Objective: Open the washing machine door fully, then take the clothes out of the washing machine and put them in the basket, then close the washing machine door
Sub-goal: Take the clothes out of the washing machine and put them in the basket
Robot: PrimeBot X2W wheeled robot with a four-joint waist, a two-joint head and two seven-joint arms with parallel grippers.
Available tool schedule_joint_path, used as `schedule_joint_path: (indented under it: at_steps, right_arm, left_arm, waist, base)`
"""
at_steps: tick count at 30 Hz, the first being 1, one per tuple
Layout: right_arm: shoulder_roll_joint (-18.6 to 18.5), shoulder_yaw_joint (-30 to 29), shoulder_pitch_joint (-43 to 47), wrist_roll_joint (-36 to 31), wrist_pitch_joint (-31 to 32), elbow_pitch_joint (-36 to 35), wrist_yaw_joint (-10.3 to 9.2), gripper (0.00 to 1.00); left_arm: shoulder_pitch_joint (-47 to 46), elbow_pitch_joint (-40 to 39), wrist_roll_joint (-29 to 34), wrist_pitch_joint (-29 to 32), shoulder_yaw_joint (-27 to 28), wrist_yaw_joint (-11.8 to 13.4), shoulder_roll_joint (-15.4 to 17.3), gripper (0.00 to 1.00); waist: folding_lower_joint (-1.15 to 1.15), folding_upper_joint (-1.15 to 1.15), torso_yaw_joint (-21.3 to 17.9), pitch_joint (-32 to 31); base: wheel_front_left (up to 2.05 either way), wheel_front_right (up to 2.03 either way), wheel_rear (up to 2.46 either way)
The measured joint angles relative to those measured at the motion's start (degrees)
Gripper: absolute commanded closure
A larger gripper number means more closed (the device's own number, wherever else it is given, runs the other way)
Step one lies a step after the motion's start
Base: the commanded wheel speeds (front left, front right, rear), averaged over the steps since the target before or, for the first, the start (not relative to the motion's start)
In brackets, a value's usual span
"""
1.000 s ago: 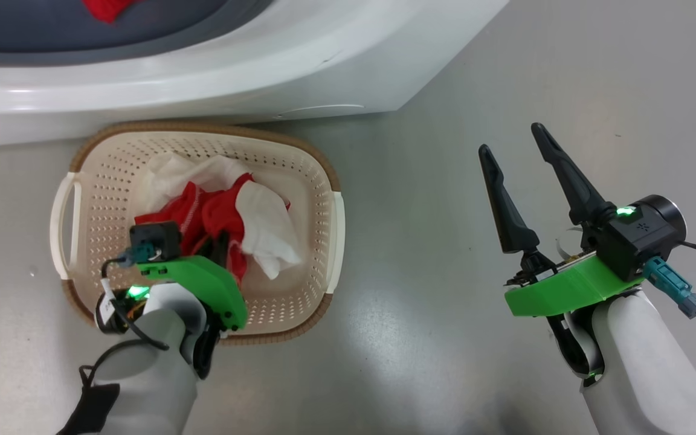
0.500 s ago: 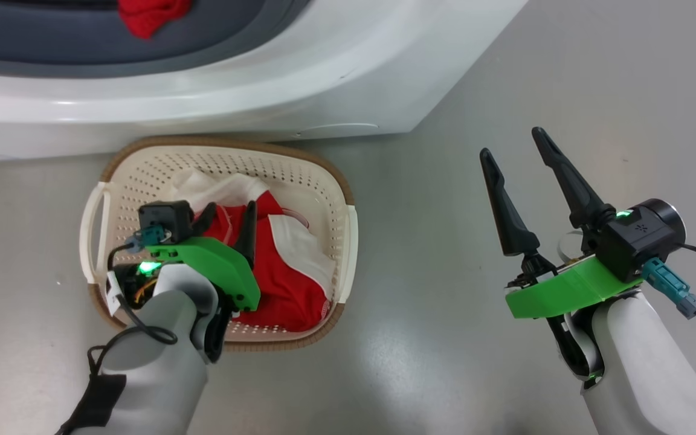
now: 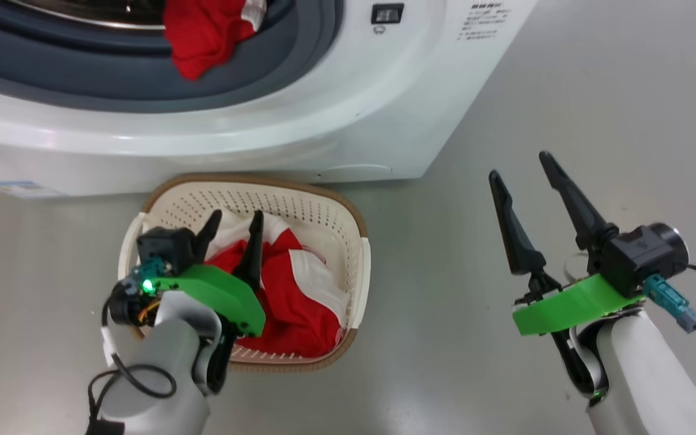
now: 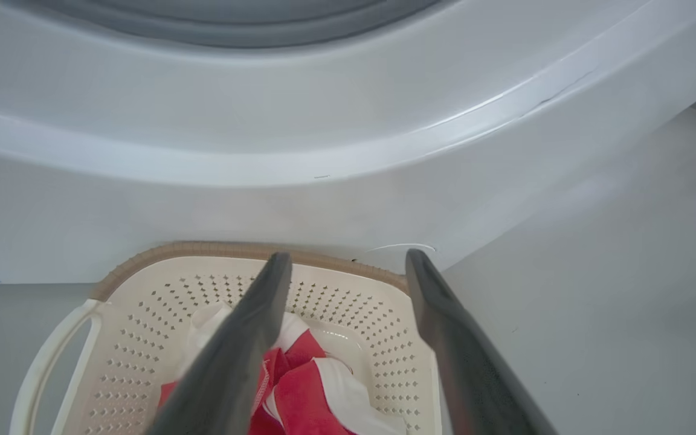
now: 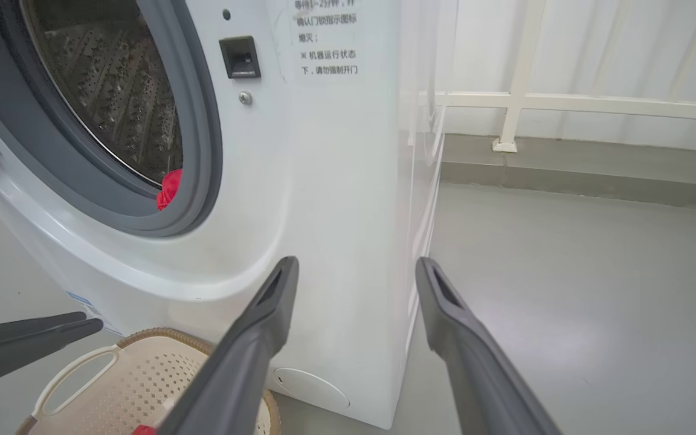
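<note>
Having spread wide a moment ago, the left gripper (image 3: 233, 219) hovers empty over the red-and-white clothes (image 3: 290, 290) dropped in the cream perforated plastic basket (image 3: 357, 269). At three o'clock the right gripper (image 3: 526, 172) waits open, empty. At twelve, another red garment (image 3: 203, 36) remains in the white front-loading washing machine (image 3: 348, 115), so unloading continues.

Each arm is a smooth pale grey forearm ending in a bright green plastic wrist plate. The left hand (image 3: 233, 226) and the right hand (image 3: 520, 172) each carry two long, tapering dark fingers, matte and pointed at the tip. A black boxy camera sits by each wrist; the right one has a round lens barrel and a small dot mark. Teal connectors with thin black cables plug in beside them. Small green lights glow at the wrists.
</note>
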Motion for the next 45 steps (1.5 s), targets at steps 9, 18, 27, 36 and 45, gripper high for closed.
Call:
schedule_joint_path:
  at_steps: [9, 18, 27, 36, 45]
  right_arm:
    - [0.01, -0.29, 1.49, -0.1, 0.0, 1.05, 0.0, 0.0]
    - [0.04, -1.49, 4.93, -0.51, 0.0, 1.4, 0.0, 0.0]
    - [0.05, -2.4, 8.27, -0.51, 0.0, 1.3, 0.0, 0.0]
    - [0.08, -4.03, 11.52, -0.51, 0.0, 0.59, 0.0, 0.0]
    - [0.1, -4.68, 13.21, -0.51, 0.0, -0.21, 0.0, 0.0]
  left_arm:
    - [7.0, -8.14, 5.32, 0.0, 3.24, -0.45, 0.54, 0.0]
    - [13.23, -15.63, 8.99, 0.01, 6.37, 0.15, 1.24, 0.0]
    - [19.55, -22.71, 10.76, 0.01, 10.06, 1.04, 1.29, 0.0]
    - [24.98, -27.88, 13.08, 0.0, 12.76, 2.67, 1.55, 0.0]
    - [28.73, -32.07, 13.88, 0.0, 14.37, 2.85, 1.76, 0.0]
  waist:
    - [0.0, 0.0, 0.51, -5.57]
    - [0.0, 0.0, 0.53, -10.96]
    - [0.0, 0.0, 0.37, -15.72]
    - [0.0, 0.0, 0.25, -20.06]
    - [0.0, 0.0, 0.24, -22.71]
  base:
    - [0.0, 0.0, 0.0]
    - [0.0, 0.0, 0.0]
    - [0.0, 0.0, 0.0]
    - [0.0, 0.0, 0.0]
    - [0.0, 0.0, 0.0]
